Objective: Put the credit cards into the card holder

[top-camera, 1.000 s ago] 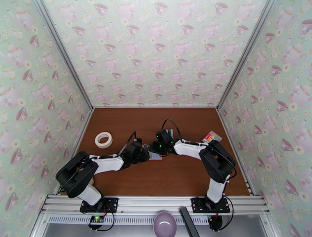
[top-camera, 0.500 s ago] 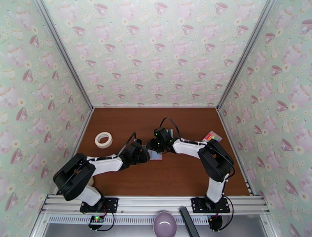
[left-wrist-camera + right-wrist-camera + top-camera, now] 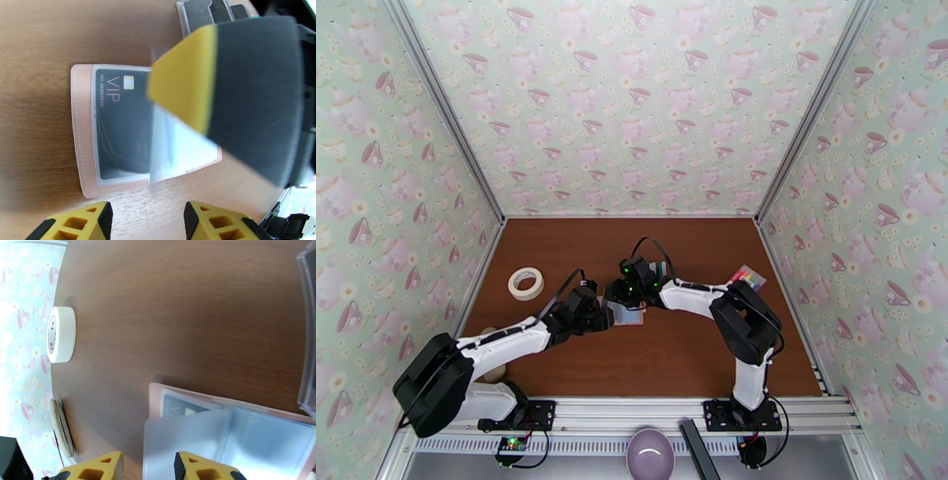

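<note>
Brown table (image 3: 671,363), one card holder (image 3: 85,158), one black card (image 3: 122,130) inside, left claw (image 3: 148,215) and right claw (image 3: 148,463) apart

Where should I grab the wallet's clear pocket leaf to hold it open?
Probably pinch the clear pocket leaf at its raised free edge, coming from above and straddling it: it seems to stand up off the pink card holder, which lies flat.
</note>
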Controlling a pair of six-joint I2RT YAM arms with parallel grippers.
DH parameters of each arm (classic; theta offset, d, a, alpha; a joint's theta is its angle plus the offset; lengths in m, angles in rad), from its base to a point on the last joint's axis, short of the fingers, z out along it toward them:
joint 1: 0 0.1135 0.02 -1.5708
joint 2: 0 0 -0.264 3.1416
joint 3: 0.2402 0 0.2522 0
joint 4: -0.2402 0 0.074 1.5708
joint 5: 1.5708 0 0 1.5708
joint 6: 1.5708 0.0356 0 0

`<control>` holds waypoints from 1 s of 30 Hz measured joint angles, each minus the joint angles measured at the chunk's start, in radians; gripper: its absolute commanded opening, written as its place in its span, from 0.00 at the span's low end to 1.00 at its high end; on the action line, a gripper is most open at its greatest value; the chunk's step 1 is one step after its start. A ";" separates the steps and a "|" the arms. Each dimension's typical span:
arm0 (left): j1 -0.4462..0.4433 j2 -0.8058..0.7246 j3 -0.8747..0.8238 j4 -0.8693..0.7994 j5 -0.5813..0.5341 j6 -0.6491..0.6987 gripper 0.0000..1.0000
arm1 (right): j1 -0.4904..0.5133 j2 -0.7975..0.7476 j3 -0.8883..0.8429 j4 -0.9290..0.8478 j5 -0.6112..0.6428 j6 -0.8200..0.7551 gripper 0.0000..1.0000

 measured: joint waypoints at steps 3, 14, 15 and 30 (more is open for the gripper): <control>0.000 -0.010 0.000 -0.008 0.000 0.006 0.49 | 0.006 0.017 0.017 0.008 -0.014 0.009 0.40; 0.004 0.054 0.003 0.056 0.018 0.021 0.41 | 0.006 0.087 0.028 0.022 -0.026 0.029 0.40; 0.005 0.075 0.003 0.072 0.020 0.022 0.41 | 0.006 0.093 0.030 0.025 -0.029 0.033 0.40; 0.019 0.214 0.002 0.208 0.031 0.021 0.42 | 0.005 0.126 0.041 0.065 -0.063 0.060 0.40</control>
